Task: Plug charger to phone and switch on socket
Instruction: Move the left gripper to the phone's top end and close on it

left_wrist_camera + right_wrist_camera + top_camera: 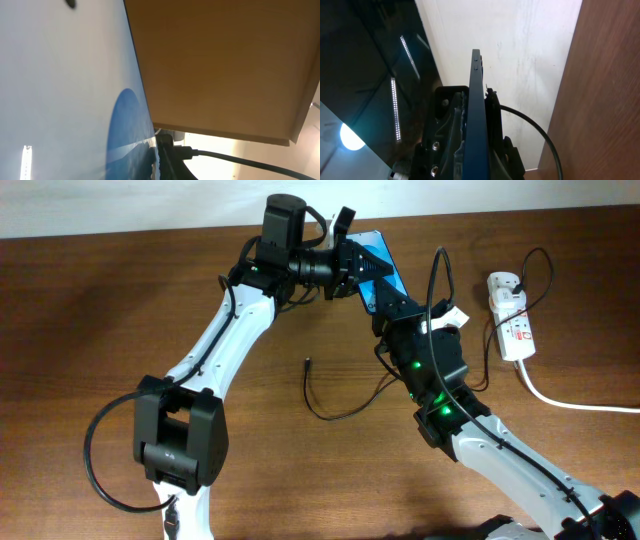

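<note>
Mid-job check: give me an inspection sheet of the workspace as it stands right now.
Surface: brown wooden table.
Job's things: phone held up between the arms, blue screen showing; charger not plugged into it, its connector tip lying loose on the wood; socket at the table's right side, switch position too small to tell.
Clutter: nothing seen.
Grippers: left gripper shut on the phone; right gripper fully shut, not gripping the phone.
Cables: charger loops under the right arm toward the socket; thick white cord runs off right.
Surroundings: pale wall behind the table.
</note>
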{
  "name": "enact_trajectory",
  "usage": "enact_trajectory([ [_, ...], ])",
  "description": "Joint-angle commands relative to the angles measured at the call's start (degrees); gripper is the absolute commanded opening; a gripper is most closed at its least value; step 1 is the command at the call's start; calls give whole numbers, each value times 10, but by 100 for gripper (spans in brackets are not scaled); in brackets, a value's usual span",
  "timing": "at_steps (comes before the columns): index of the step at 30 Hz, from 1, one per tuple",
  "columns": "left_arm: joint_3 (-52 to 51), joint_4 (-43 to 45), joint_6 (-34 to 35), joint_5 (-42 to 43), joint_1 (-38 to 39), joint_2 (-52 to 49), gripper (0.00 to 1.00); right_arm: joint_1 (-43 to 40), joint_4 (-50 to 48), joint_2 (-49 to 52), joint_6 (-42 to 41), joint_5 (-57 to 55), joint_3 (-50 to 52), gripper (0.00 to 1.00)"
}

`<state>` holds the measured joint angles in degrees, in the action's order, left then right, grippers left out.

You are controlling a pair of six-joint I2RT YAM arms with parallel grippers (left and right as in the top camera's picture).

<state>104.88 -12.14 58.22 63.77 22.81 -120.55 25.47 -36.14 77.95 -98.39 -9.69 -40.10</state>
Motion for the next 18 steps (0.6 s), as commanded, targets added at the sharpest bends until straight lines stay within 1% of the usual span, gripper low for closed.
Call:
enact_trajectory([
  [1, 9, 12, 52, -52, -16, 2, 4, 7, 1, -3, 19, 12, 1, 4],
  [5, 9, 12, 52, -80, -16, 2, 5, 7, 1, -3, 19, 15, 1, 4],
  [14, 9, 12, 52, -108, -19, 2, 6, 7, 1, -3, 19, 17, 1, 4],
  [15, 9, 12, 52, -111, -20, 2, 5, 7, 1, -3, 19, 18, 1, 4],
  [16, 9, 12, 52, -114, -21, 2, 1, 7, 1, -3, 19, 20, 1, 4],
  [18, 9, 12, 52, -117, -23, 2, 0, 7, 1, -3, 19, 20, 1, 4],
])
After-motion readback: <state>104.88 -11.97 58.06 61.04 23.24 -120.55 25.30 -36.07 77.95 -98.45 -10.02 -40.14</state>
